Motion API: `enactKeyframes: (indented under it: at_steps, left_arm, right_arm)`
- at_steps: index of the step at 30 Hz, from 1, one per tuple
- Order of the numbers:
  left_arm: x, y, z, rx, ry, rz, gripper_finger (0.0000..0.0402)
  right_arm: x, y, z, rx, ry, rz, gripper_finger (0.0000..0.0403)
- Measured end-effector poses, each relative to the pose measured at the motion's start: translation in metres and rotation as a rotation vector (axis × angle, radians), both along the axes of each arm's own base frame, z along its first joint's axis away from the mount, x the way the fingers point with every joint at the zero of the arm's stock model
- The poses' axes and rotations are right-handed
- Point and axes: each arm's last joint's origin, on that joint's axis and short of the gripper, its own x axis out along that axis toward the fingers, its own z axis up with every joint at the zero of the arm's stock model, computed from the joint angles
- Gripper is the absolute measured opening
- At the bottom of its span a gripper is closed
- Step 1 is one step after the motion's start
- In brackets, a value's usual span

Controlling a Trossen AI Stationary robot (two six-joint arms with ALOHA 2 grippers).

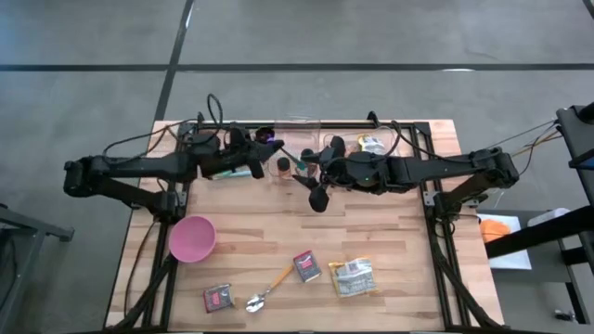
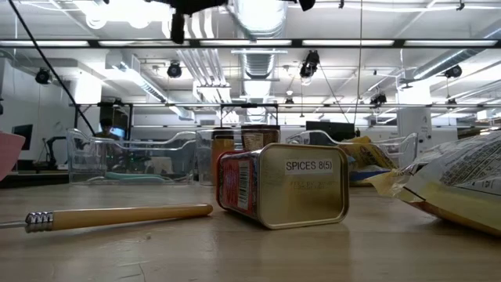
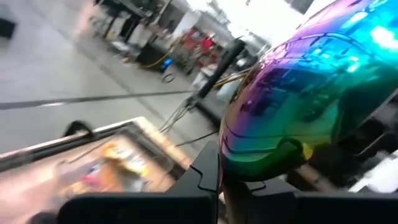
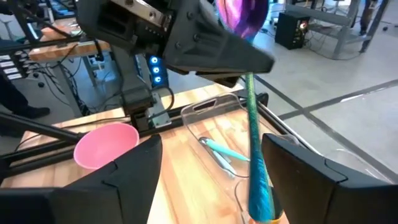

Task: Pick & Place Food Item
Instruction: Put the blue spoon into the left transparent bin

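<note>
High view: both arms meet over the far middle of the wooden table (image 1: pixel 390 246). The left gripper (image 1: pixel 267 141) is clamped on the neck just below the iridescent bowl of a spoon (image 4: pixel 256 118), whose teal handle hangs down between the spread fingers of the right gripper (image 1: pixel 304 165); in the right wrist view those fingers (image 4: pixel 298 177) stand apart on either side of the handle without touching it. Below them sits a clear bin (image 4: pixel 217 134) with a teal utensil (image 4: pixel 222 151) inside. A pink bowl (image 1: pixel 192 238) stands at the left. Nearer the front edge lie a wooden-handled spoon (image 1: pixel 269 289), a spice tin (image 2: pixel 286 184), a small dark packet (image 1: pixel 217 297) and a yellow snack bag (image 1: pixel 352 276)
</note>
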Motion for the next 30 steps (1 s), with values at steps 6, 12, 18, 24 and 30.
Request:
enactKeyframes:
  at_steps: [6,12,18,24,30]
  left_arm:
    - [-0.028,0.012,0.000,0.012,0.152,0.065,0.0004]
    - [-0.063,0.025,0.003,0.014,0.256,0.147,0.0004]
    - [-0.089,0.033,-0.002,-0.014,0.406,0.215,0.0004]
    - [-0.098,0.042,0.002,0.008,0.622,0.238,0.0004]
    - [-0.097,0.059,0.003,0.042,0.847,0.235,0.0004]
  right_arm:
    - [-0.001,0.000,-0.002,-0.005,0.031,-0.003,0.0274]
    - [-0.002,-0.001,-0.006,-0.007,0.069,-0.004,0.0274]
    - [-0.005,-0.001,-0.006,0.033,0.072,-0.020,0.0274]
    - [-0.018,-0.008,-0.005,0.111,0.117,-0.076,0.0274]
    - [-0.038,-0.015,0.002,0.118,0.173,-0.105,0.0274]
